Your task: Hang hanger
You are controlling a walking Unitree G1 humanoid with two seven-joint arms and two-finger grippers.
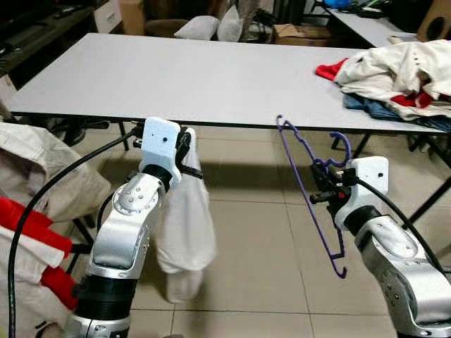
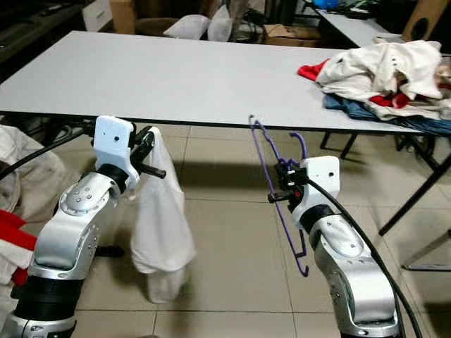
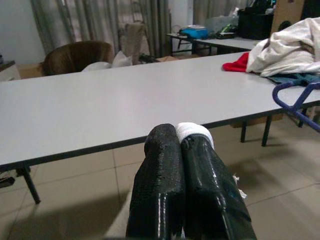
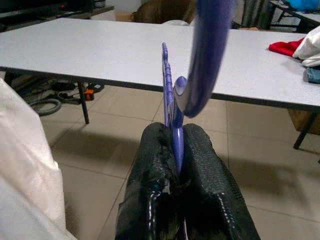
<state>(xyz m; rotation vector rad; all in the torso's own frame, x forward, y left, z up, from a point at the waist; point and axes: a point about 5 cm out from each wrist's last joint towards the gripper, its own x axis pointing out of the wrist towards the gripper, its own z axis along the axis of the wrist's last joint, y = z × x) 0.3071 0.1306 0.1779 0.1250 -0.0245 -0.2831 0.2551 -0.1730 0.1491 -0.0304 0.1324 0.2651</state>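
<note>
With the right gripper (image 1: 325, 184) clamped on the thin purple plastic hanger (image 1: 304, 184) and the left gripper (image 3: 186, 145) pinching the limp white cloth garment (image 1: 184, 225) hanging below its jaws, threading the hanger into the garment seems next.

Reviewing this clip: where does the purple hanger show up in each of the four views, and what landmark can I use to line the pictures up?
Left eye view: purple hanger right of centre, pinched by the right gripper.
Right eye view: near centre, below the table edge.
Left wrist view: just one end at the frame's border.
Right wrist view: upright between the black fingers, close up.
Shared landmark: the grey table.
</note>
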